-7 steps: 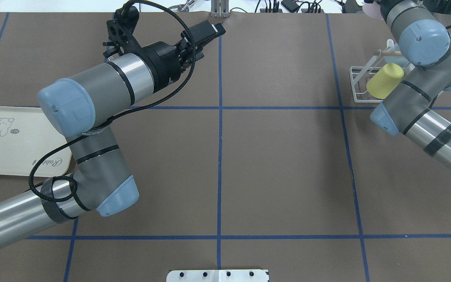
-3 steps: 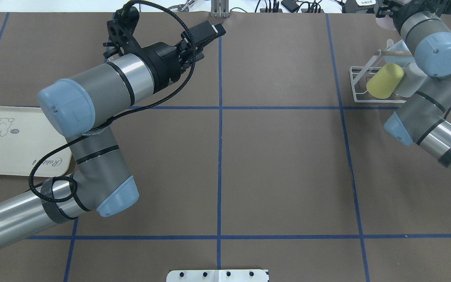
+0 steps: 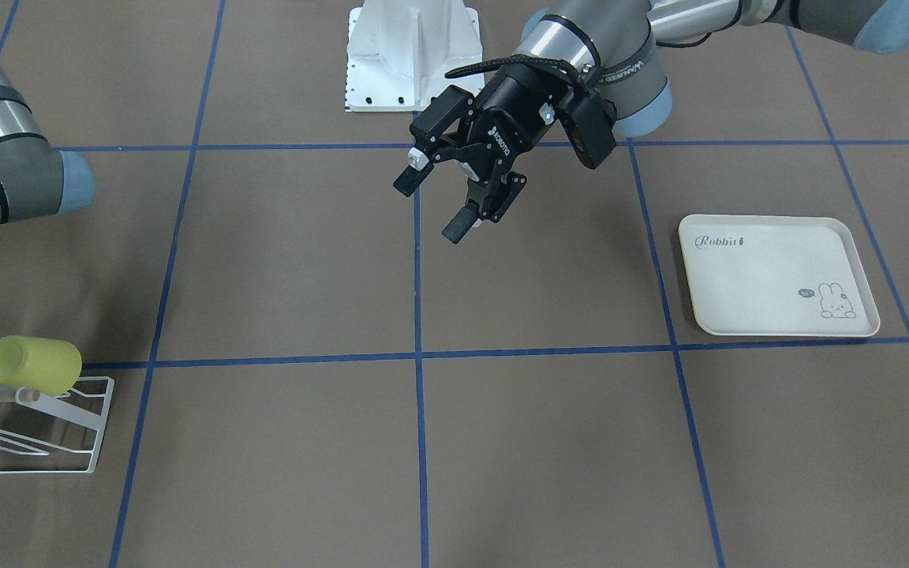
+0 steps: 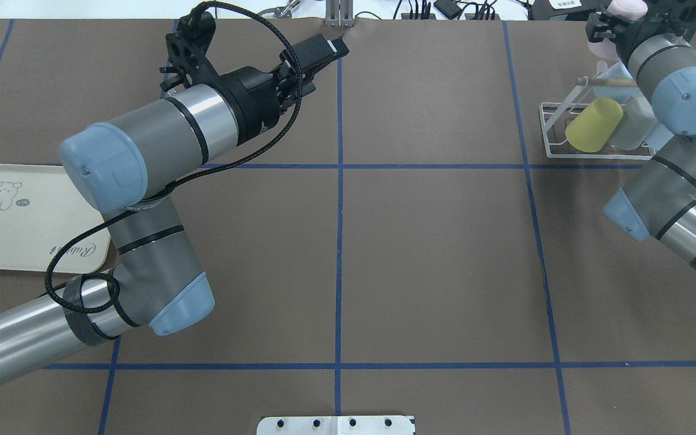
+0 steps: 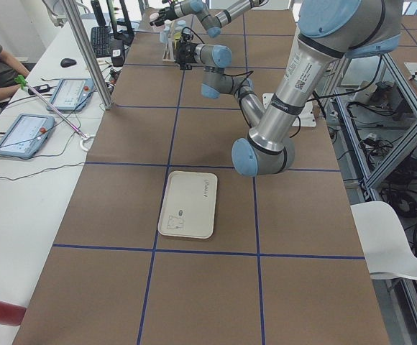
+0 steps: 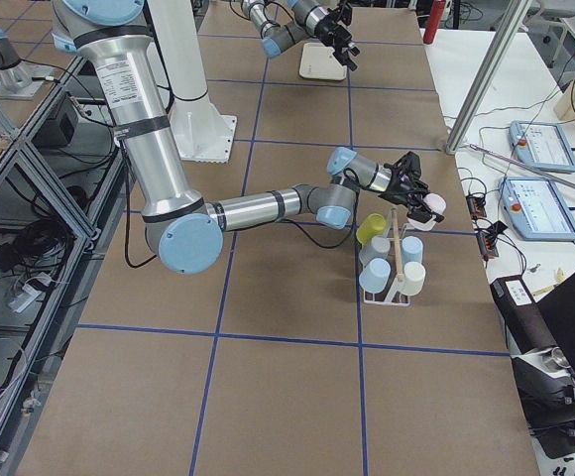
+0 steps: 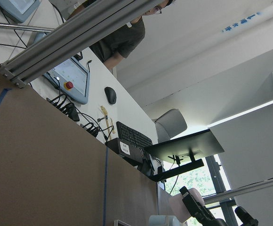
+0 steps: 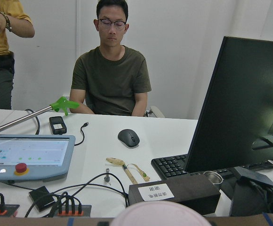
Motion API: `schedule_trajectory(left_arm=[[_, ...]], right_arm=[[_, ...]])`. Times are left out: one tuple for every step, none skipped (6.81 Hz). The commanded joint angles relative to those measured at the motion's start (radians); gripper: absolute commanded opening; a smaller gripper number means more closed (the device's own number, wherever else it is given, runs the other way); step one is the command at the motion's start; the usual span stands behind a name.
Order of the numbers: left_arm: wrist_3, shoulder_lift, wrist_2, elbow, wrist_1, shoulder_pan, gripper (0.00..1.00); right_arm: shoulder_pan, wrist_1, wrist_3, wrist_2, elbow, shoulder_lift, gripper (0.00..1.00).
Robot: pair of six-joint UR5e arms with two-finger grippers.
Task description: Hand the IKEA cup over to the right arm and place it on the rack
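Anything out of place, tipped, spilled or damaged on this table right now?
Nothing stands out. The yellow cup lies tilted on the rack, as its prongs hold cups. The right gripper holds the pink cup near it; the left gripper hangs open, empty.

1. "Rabbit", in script, stands on my cream tray (image 3: 770,268), in its upper-left corner, at the right of the front-facing view.
2. A tiny speech bubble beside the tray's rabbit drawing seems to say "hi".
3. "ROBOTIQ", in white, runs along the black body of my left gripper (image 3: 432,207), upper centre.
4. The white label (image 8: 150,192) on a black box (image 8: 193,186), at the bottom centre of the right wrist view, is too small to read.
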Motion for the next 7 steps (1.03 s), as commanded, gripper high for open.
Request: schedule_trajectory(left_arm=[[-0.002,0.001,0.0,0.0,0.0,0.002,1.0],[-0.002,0.004,0.0,0.002,0.0,0.003,1.0],[-0.002,0.004,0.0,0.003,0.0,0.005,1.0],[-0.002,0.004,0.0,0.003,0.0,0.008,1.0],[-0.002,0.004,0.0,0.005,0.0,0.009,1.0],[-0.003,0.004,0.0,0.008,0.0,0.011,1.0],[-0.003,0.004,0.0,0.009,0.0,0.009,1.0]], right_arm=[[-0.022,0.001,0.007,-0.002,-0.01,-0.004,0.0],[-0.022,0.0,0.001,0.0,-0.008,-0.009,0.0],[-0.024,0.0,-0.002,0.002,-0.007,-0.027,0.0],[-0.025,0.001,-0.001,0.002,0.001,-0.045,0.0],[-0.028,0.001,-0.001,0.002,0.001,-0.049,0.0],[-0.035,0.0,-0.001,0.002,0.002,-0.046,0.0],[-0.042,0.0,-0.001,0.0,0.002,-0.041,0.0]])
